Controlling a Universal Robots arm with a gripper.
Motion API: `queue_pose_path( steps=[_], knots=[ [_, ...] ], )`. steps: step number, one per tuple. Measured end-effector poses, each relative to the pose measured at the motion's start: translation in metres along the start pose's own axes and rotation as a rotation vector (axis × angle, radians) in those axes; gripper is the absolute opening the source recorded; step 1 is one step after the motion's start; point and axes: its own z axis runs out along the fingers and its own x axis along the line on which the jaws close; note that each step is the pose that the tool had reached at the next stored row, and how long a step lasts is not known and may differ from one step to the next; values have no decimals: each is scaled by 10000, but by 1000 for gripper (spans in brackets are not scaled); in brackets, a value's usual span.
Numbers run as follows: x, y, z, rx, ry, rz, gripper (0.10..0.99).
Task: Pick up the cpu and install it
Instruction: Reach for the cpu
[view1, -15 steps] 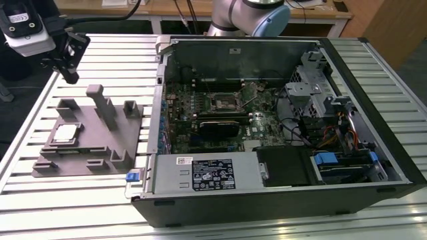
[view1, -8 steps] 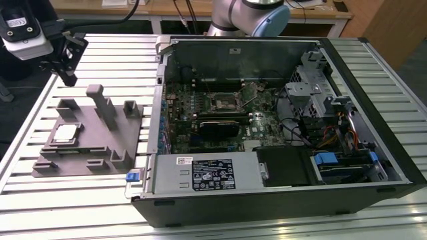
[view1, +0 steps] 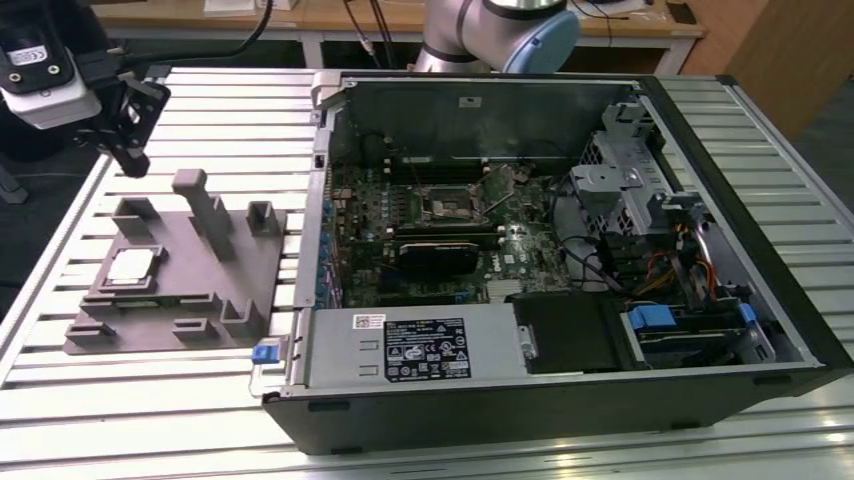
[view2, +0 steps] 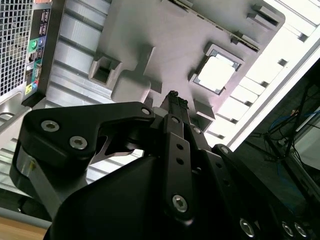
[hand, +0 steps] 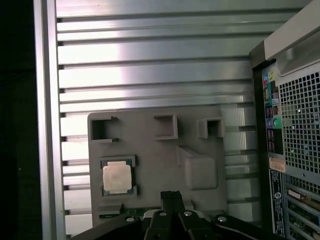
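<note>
The cpu (view1: 130, 265) is a small square chip with a pale metal top. It lies flat in a recess of the grey fixture plate (view1: 200, 300) on the exterior view's left. Both wrist views look down on the cpu (view2: 216, 75) (hand: 117, 178) in its pocket. My gripper (view1: 134, 163) hangs above the table beyond the fixture's far edge, clear of the chip. Its black fingertips (view2: 173, 96) (hand: 171, 195) are pressed together with nothing between them. The black square socket (view1: 447, 207) sits on the motherboard inside the open computer case (view1: 747, 200).
The fixture carries several raised grey blocks (view1: 200, 200) around the chip's pocket. The case's metal wall (view1: 318, 200) stands right beside the fixture. Drive bays and cables (view1: 654, 240) fill the case on the exterior view's right. The slatted aluminium table (view1: 227, 110) lies underneath.
</note>
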Motion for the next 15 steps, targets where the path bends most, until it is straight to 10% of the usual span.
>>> queue_pose_path(
  steps=[15],
  knots=[
    [127, -15, 121, 0, 0, 0, 106]
  ],
)
